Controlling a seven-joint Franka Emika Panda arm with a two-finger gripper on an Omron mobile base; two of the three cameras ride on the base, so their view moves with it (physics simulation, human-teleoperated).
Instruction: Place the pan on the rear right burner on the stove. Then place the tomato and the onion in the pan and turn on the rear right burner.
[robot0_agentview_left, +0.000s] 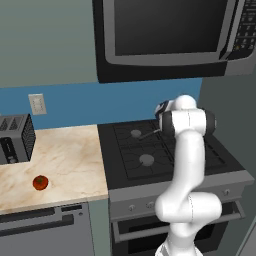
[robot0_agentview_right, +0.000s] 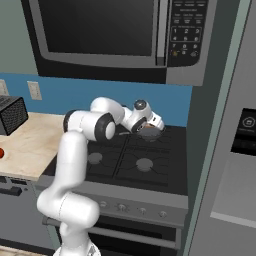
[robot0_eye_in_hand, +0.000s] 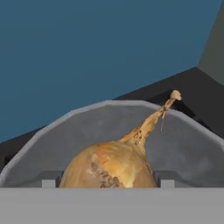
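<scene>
My fingers (robot0_agentview_right: 150, 131) over rear right burner of stove (robot0_agentview_right: 165, 172), above pan (robot0_eye_in_hand: 183, 135). Onion (robot0_eye_in_hand: 109, 168) between them, spread wide around bulb; firm grip or only resting in pan, cannot tell. Onion sits low inside pan, pointed tip towards far rim. Onion looks light, hard, with dry slippery skin; best hold at widest part, not at thin tip. Tomato (robot0_agentview_left: 40, 182) well apart on worktop (robot0_agentview_left: 65, 155), in front of toaster (robot0_agentview_left: 15, 138). Tomato probably soft, glossy, rolls easily; take it gently across middle.

The beige marble worktop (robot0_agentview_left: 65, 155) carries the tomato (robot0_agentview_left: 40, 182) near its front edge and a toaster (robot0_agentview_left: 15, 138) at its left edge, beside the stove (robot0_agentview_left: 150, 150).
</scene>
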